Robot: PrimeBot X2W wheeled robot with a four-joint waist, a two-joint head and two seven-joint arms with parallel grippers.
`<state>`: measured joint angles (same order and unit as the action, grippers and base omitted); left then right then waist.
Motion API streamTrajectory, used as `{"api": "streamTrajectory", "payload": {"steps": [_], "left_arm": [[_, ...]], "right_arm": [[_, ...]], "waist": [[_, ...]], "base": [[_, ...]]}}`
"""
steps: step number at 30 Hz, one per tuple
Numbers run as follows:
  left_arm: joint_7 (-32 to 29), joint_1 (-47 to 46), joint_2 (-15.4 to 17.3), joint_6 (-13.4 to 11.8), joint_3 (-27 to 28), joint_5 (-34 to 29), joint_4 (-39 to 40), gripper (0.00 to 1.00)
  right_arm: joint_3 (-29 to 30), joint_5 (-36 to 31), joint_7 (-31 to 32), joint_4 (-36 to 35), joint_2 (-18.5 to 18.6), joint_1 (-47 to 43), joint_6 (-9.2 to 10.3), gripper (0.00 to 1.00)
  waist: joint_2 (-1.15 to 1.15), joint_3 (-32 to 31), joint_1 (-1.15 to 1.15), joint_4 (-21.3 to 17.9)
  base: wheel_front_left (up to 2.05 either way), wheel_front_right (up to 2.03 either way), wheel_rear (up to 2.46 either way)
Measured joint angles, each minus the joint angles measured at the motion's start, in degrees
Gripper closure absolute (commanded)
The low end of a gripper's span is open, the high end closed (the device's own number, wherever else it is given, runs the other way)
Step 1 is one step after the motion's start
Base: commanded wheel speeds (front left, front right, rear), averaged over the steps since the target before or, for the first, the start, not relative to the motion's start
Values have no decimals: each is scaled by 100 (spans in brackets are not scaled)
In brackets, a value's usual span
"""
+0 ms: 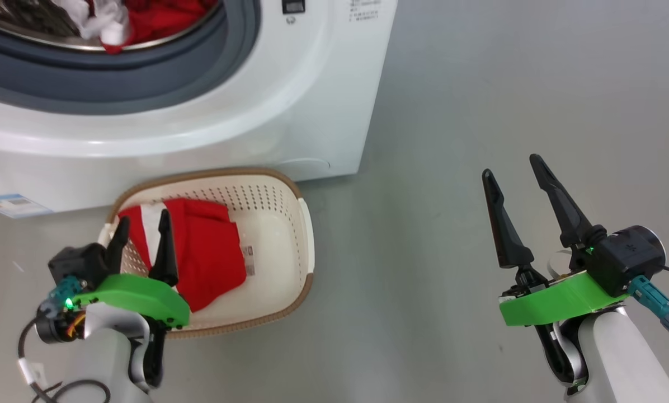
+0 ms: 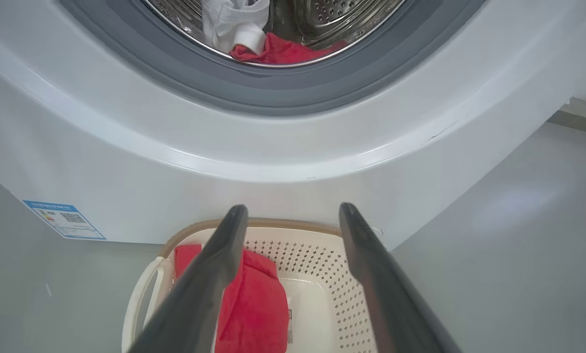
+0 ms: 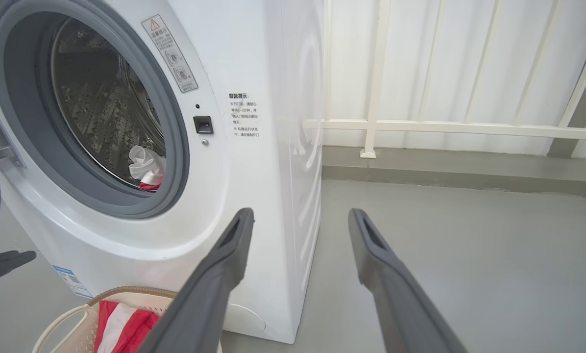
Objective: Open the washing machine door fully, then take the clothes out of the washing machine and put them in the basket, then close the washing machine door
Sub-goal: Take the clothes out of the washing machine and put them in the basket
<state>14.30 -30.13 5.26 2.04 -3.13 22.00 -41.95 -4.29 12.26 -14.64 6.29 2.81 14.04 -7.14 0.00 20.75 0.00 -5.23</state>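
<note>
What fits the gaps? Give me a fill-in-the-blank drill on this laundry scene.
A red and white fabric garment lies ____ the cream perforated plastic basket.
More clothes, white and ____, lie in the big white boxy washing machine.
The left gripper, over the basket, is ____ and holds nothing.
Missing: inside; red; open.

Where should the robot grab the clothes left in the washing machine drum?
Pinch the bunched white fold standing up at the front lip of the drum, above the red cloth. Come straight in through the open front, likely with the open left gripper; that raised bunch suits a two-finger pinch.
</note>
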Motion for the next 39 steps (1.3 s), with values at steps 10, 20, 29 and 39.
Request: {"api": "streamTrajectory", "payload": {"steps": [10,20,29,39], "left_arm": [[1,862,-225,-8,423,-298,1706,0],[16,1923,-270,-160,465,-744,3225,0],[24,2755,-269,-313,503,-792,3983,0],[-246,3396,-108,-402,488,-931,4429,0]], "right_arm": [[-18,-176,0,163,3,-2,0,0],[-32,-171,0,392,3,-224,0,0],[82,-178,0,386,2,-511,0,0],[392,-337,0,111,-4,-946,0,0]], "waist": [[0,-668,0,95],[0,-1269,0,63],[0,-1720,0,39],[0,-1976,0,50]], "base": [[0,0,0],[0,0,0],[0,0,0],[0,0,0]]}}
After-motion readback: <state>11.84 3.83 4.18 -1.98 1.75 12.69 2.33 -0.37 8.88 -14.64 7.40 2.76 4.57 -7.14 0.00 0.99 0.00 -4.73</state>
